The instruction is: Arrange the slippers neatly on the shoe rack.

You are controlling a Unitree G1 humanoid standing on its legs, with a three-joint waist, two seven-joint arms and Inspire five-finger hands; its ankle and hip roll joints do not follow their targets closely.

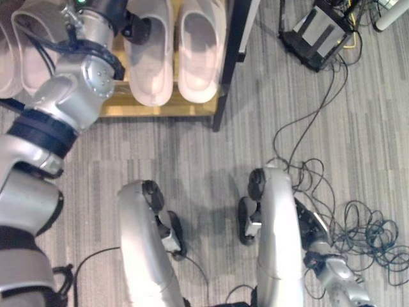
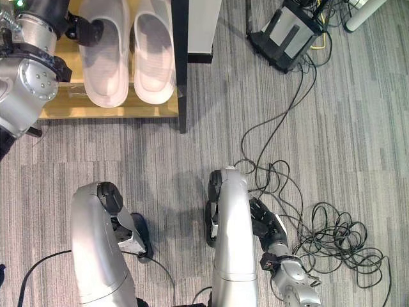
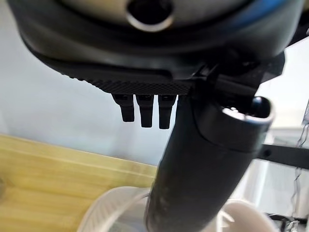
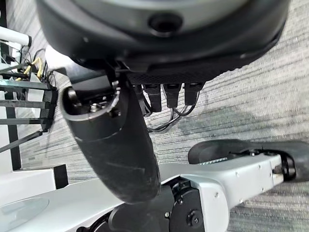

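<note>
Two pale slippers (image 2: 131,51) lie side by side on the wooden rack (image 2: 108,107), heels outward, a pairing that suits the neat row required. The left robot hand (image 2: 89,29) rests at the left slipper's opening, fingers straight, gripping nothing. The right robot hand (image 4: 116,140) hangs open over the floor; further slippers are cut off at the frame edge.

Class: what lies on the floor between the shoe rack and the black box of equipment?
Bare grey carpet lies between the shoe rack and the black box; cables trail away from the box, seen in the right eye view.
</note>
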